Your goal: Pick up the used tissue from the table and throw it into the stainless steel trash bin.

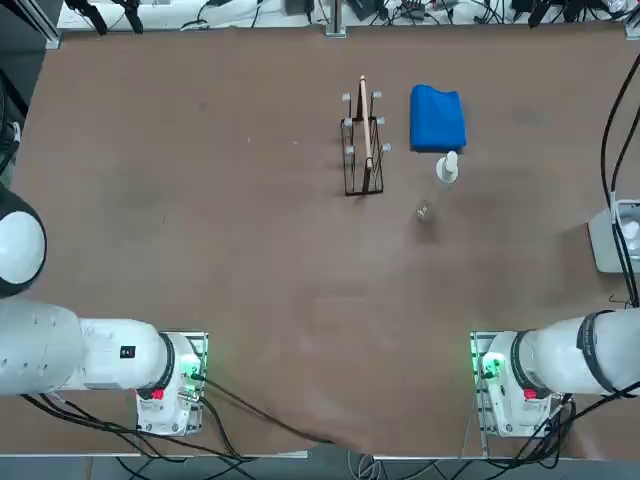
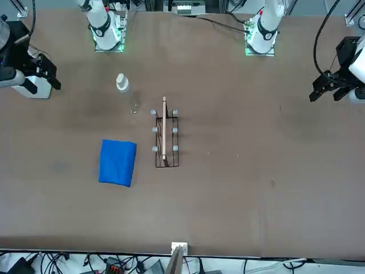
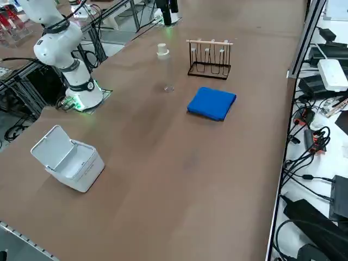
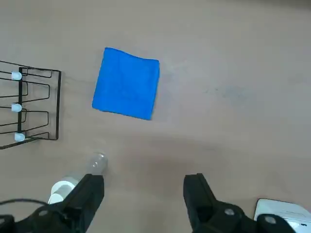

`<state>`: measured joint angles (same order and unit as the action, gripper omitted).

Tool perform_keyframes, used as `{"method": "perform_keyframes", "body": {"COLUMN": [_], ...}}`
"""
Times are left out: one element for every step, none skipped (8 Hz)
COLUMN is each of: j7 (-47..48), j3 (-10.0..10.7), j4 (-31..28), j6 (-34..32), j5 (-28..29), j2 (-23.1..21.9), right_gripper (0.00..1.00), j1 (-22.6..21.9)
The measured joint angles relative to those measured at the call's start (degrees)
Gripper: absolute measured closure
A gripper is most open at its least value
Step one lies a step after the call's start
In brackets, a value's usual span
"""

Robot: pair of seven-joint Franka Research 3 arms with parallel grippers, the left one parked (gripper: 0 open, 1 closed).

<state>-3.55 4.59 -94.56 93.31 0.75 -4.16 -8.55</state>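
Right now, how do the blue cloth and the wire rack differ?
The blue cloth is solid blue and lies flat; the wire rack is dark, see-through and stands upright. Both sit on the table, side by side, apart; the right gripper hovers open, away from both.

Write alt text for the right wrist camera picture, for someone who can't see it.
The right gripper hangs open above a brown table, holding nothing. Beyond its fingers lie a folded blue cloth, a dark wire rack, and a clear bottle with a white cap; a white bin's corner shows beside the gripper.
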Motion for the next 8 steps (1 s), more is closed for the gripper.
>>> {"method": "perform_keyframes", "body": {"j7": [0.0,0.1,0.2,0.2,0.2,0.3,0.7,0.9], "j3": [0.0,0.2,0.4,0.7,1.0,1.0,1.0,1.1], "j4": [0.0,0.0,0.0,0.0,0.0,0.0,0.0,0.0], "j6": [0.0,0.1,0.1,0.0,-0.3,-1.0,-1.6,-1.9], "j5": [0.0,-0.1,-0.2,-0.3,-0.7,-1.5,-2.3,-2.6], "j2": [0.0,0.0,0.0,0.0,0.0,0.0,0.0,0.0], "right_gripper": [0.0,0.0,0.0,0.0,0.0,0.0,0.0,0.0], "j1": [0.0,0.0,0.1,0.4,0.7,1.1,1.5,2.0]}}
